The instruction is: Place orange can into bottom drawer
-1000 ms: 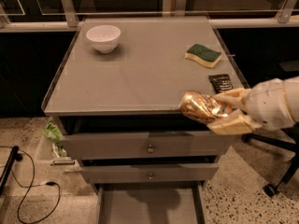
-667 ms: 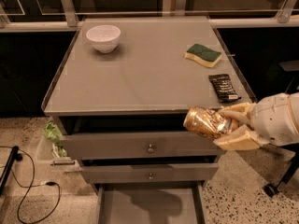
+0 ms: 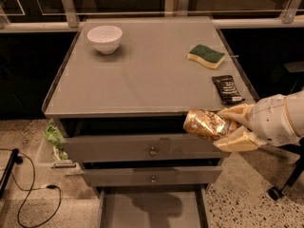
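Observation:
The orange can (image 3: 205,124) is shiny orange-gold and lies on its side in my gripper (image 3: 227,128). The gripper's cream fingers (image 3: 237,140) are shut on it, one above and one below. I hold it in the air in front of the cabinet's right side, at about the height of the cabinet top. The bottom drawer (image 3: 152,208) is pulled out at the bottom of the view, a shallow grey tray with a bare floor. It lies below and to the left of the can.
On the grey cabinet top (image 3: 142,75) stand a white bowl (image 3: 104,38), a green-and-yellow sponge (image 3: 206,56) and a black snack packet (image 3: 227,89). Two knobbed drawers (image 3: 152,151) are shut. A cable (image 3: 28,198) lies on the floor at left.
The gripper has carried the can down and forward, off the cabinet top's front edge to about the height of the cabinet top.

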Available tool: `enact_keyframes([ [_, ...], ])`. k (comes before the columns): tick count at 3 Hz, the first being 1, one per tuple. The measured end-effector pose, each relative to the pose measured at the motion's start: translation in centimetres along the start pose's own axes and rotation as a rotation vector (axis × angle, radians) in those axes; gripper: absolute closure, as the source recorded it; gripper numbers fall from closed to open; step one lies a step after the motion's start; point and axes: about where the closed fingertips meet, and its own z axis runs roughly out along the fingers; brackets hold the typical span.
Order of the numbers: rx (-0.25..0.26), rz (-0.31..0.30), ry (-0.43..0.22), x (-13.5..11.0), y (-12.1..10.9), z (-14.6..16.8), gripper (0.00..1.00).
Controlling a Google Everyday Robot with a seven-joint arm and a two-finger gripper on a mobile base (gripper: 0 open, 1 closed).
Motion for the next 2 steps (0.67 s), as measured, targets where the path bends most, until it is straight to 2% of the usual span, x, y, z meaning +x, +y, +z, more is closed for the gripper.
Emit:
enact_keyframes([
  [1, -0.044, 0.025, 0.057, 3.4, 1.5, 4.2, 1.00],
  [2, -0.107, 0.078, 0.098, 9.1, 4.7, 9.7, 1.00],
])
